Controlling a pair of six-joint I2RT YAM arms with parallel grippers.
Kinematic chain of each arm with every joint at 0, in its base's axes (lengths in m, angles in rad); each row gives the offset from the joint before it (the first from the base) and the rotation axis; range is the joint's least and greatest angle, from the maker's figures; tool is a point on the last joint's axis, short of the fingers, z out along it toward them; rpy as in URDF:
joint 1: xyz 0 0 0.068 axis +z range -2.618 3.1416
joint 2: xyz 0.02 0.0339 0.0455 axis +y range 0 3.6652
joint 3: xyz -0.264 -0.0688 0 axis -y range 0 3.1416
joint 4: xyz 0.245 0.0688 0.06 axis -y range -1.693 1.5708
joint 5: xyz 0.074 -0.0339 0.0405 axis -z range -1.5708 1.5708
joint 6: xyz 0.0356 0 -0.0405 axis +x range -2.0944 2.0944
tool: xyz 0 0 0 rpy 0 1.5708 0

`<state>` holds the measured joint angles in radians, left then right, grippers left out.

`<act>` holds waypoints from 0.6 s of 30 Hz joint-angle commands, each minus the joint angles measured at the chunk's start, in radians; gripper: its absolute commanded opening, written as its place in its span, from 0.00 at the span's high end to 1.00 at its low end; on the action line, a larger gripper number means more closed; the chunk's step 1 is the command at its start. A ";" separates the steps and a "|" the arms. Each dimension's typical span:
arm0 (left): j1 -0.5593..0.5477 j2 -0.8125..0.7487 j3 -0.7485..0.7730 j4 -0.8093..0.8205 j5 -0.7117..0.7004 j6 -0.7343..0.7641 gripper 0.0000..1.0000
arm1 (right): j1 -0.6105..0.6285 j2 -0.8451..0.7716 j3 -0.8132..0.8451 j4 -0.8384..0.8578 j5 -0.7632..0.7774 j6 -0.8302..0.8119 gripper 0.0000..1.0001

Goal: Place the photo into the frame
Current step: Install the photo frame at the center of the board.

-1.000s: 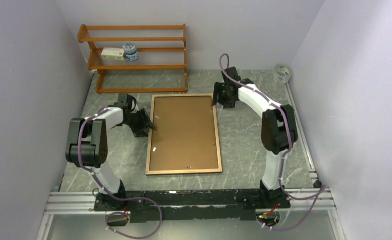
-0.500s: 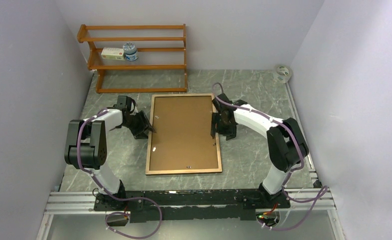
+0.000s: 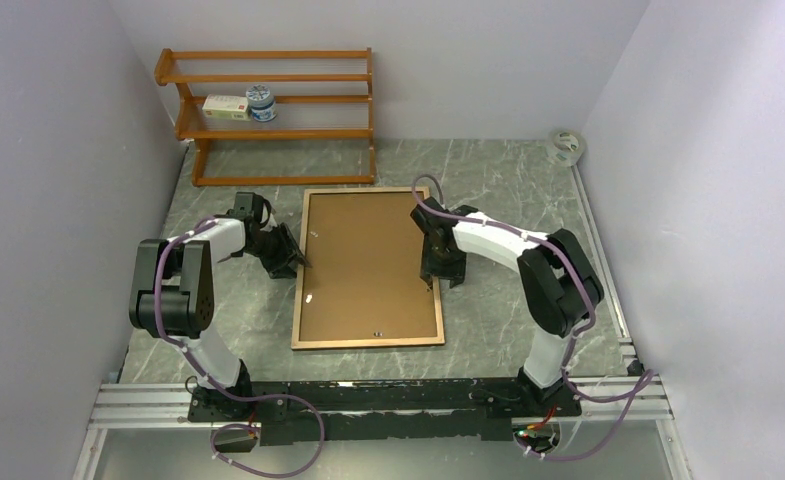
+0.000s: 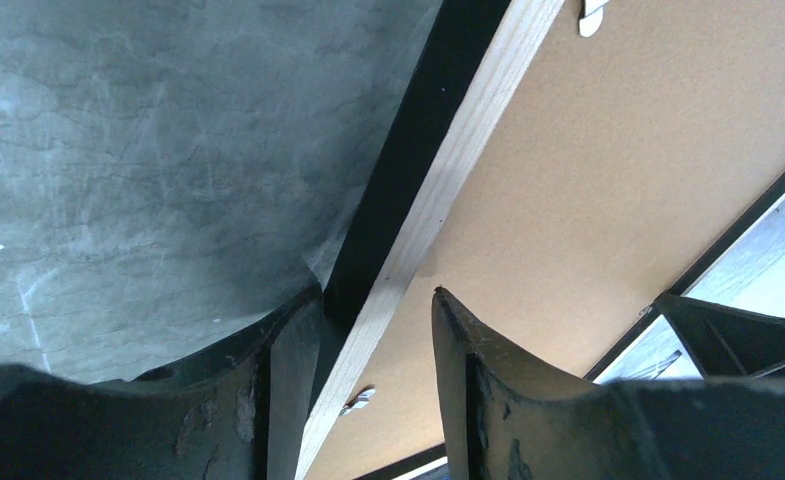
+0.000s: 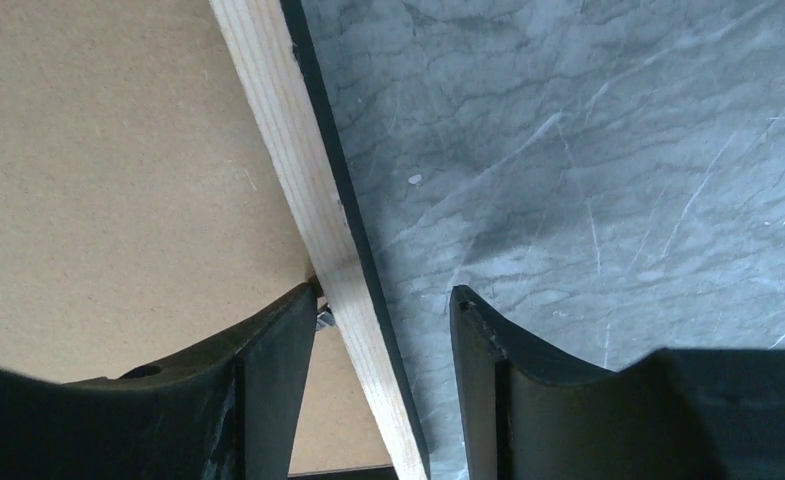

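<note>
Top external view: the grey marbled table [image 3: 488,180] carries the frame [image 3: 368,342] at its centre, face down, long sides running from the near edge to the far edge. A brown board [image 3: 368,265] fills the frame's back. A wooden rack [image 3: 318,100] stands in the far-left corner against the wall, with a box [image 3: 226,107] and a jar [image 3: 260,102] on one shelf.

The left gripper [image 3: 293,252] sits low at the frame's left rail, about midway along. In the left wrist view its jaws are moderately apart and straddle that rail: one finger [image 4: 288,350] is over the table beside the black edge, the other over the board. The right gripper [image 3: 436,272] sits at the right rail, about midway along. In the right wrist view its jaws are likewise apart, with the pale wooden rail passing between them.

A tape roll [image 3: 566,146] lies in the far-right corner. A small metal clip [image 4: 588,12] shows on the board beside the left rail.
</note>
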<state>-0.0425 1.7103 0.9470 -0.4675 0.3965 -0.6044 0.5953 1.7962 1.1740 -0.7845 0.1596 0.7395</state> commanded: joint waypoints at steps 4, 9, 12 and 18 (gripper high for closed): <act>-0.005 0.037 -0.034 -0.056 -0.018 0.024 0.51 | 0.003 0.029 0.037 0.007 0.041 0.009 0.47; -0.005 0.040 -0.031 -0.056 -0.018 0.022 0.52 | 0.004 0.003 -0.002 0.030 -0.017 -0.029 0.53; -0.005 0.048 -0.029 -0.053 -0.013 0.020 0.52 | 0.004 -0.017 -0.022 0.034 -0.055 -0.059 0.50; -0.006 0.069 -0.028 -0.046 0.002 0.014 0.53 | 0.010 -0.033 -0.056 0.032 -0.089 -0.091 0.49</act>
<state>-0.0360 1.7195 0.9478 -0.4709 0.4030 -0.6033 0.5945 1.7847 1.1522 -0.7464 0.1139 0.6861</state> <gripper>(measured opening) 0.476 0.515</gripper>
